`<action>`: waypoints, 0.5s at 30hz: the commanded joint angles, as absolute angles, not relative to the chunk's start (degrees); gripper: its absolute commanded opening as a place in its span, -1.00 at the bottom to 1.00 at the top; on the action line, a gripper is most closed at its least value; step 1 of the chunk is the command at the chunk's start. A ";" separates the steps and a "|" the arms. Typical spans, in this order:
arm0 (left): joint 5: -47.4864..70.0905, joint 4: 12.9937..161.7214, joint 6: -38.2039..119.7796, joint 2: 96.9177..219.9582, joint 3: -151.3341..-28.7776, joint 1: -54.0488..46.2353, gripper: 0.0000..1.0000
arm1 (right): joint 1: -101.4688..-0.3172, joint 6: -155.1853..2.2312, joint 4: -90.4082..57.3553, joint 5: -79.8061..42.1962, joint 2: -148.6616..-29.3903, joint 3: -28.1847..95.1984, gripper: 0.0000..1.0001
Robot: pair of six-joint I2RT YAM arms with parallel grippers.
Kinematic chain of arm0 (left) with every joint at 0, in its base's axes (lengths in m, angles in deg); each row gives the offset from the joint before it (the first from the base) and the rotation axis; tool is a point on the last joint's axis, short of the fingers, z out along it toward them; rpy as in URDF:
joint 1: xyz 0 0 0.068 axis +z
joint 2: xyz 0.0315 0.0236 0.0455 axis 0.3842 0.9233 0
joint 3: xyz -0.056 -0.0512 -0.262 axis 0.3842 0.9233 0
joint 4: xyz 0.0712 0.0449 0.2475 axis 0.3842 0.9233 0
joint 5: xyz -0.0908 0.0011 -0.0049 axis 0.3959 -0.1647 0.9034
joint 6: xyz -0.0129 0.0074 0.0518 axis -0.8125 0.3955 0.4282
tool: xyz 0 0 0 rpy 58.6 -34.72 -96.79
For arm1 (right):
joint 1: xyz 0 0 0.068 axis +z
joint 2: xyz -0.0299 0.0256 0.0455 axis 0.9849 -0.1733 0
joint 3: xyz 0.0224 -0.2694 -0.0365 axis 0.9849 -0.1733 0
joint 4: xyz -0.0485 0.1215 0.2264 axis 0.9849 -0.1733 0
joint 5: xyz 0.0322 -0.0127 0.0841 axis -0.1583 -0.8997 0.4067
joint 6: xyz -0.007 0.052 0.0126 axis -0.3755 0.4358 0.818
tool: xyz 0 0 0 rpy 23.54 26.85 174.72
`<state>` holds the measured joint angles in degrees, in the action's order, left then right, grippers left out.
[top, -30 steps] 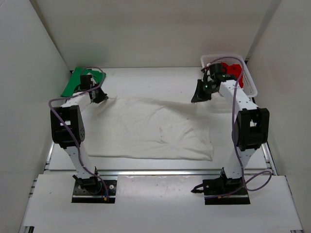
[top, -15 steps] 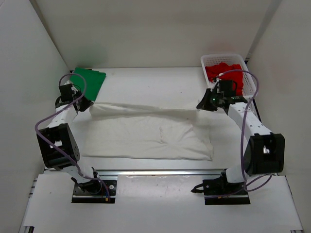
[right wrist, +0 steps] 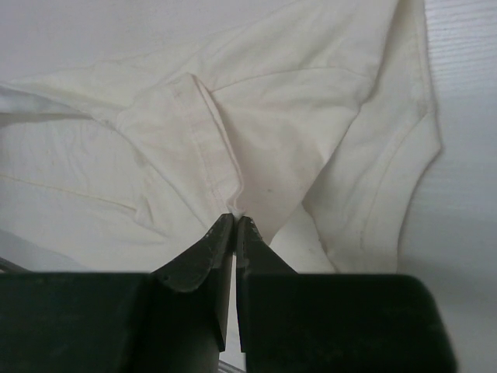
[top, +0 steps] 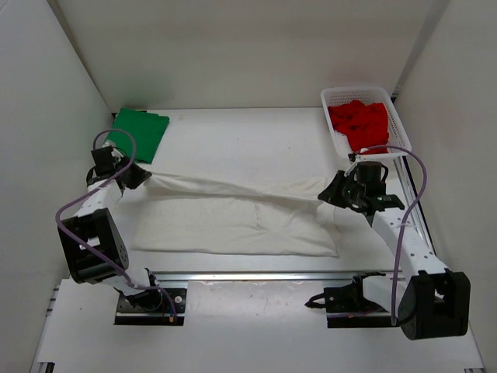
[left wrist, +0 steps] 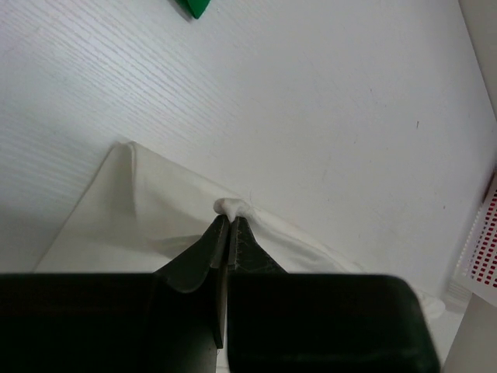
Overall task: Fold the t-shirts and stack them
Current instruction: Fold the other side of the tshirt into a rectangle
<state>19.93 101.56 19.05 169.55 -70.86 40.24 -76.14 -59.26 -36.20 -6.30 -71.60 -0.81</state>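
Observation:
The white t-shirt (top: pixel 233 221) lies spread over the middle of the table, its far edge lifted and pulled toward me as a taut fold. My left gripper (top: pixel 142 179) is shut on the shirt's left far corner (left wrist: pixel 231 207). My right gripper (top: pixel 329 193) is shut on the right far corner (right wrist: pixel 237 203); white cloth (right wrist: pixel 256 116) fills that wrist view. The green t-shirt (top: pixel 140 132) lies folded flat at the far left, a tip of it (left wrist: pixel 194 8) showing in the left wrist view. The red t-shirt (top: pixel 359 124) sits crumpled in the basket.
The white mesh basket (top: pixel 401 128) stands at the far right corner; its wall (left wrist: pixel 481 249) shows at the right edge of the left wrist view. White walls close in the table on three sides. A metal rail (top: pixel 256 275) runs along the near edge.
Both grippers have drawn the white shirt's far edge toward the near side, folding it over the lower half. The arms swung outward and nearer; the basket and green shirt are uncovered.

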 commanded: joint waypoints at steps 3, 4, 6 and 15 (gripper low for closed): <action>21.85 99.92 18.35 164.51 -67.11 40.96 -1.00 | -75.36 -57.37 -34.82 -7.90 -64.47 -5.11 -0.99; 21.85 99.83 18.79 163.90 -65.97 41.14 -1.00 | -75.54 -57.02 -34.57 -8.16 -63.07 -6.52 -1.00; 21.85 98.87 17.92 163.37 -63.78 41.75 -0.98 | -75.36 -55.96 -33.87 -7.47 -61.66 -8.80 -0.99; 23.43 97.29 14.58 160.03 -60.52 45.00 -1.00 | -76.68 -55.34 -36.58 -7.55 -54.36 -14.71 -1.00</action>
<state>22.46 99.61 15.62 165.14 -60.15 44.90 -75.81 -55.78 -37.34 -6.79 -56.70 -14.88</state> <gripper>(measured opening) 0.110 0.022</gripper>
